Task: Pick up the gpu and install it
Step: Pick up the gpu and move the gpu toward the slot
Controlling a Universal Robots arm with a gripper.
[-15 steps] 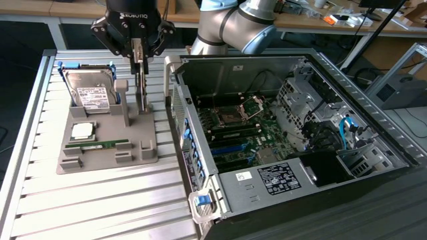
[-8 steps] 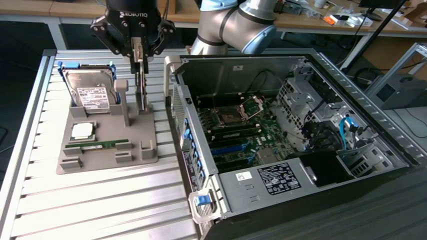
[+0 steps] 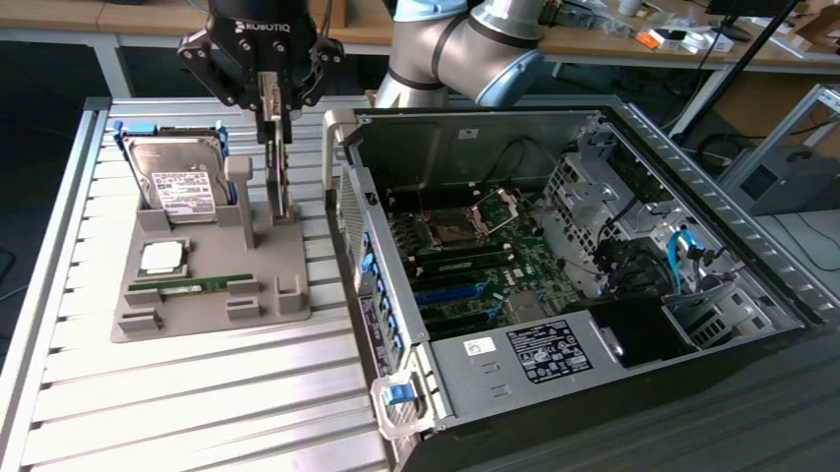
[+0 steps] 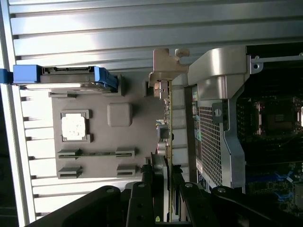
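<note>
The gpu (image 3: pixel 275 172) is seen standing on edge, upright, at the grey fixture (image 3: pixel 210 315), between the hard drive (image 3: pixel 177 182) and the open computer case (image 3: pixel 459 128). Its upper edge is pinched between the fingers of the gripper (image 3: pixel 268 113), which is set directly above it. Whether the lower edge is seated in the fixture cannot be told. A straight vertical lift is judged best, with the card kept untilted so that the fixture's posts and the case wall are not struck.
</note>
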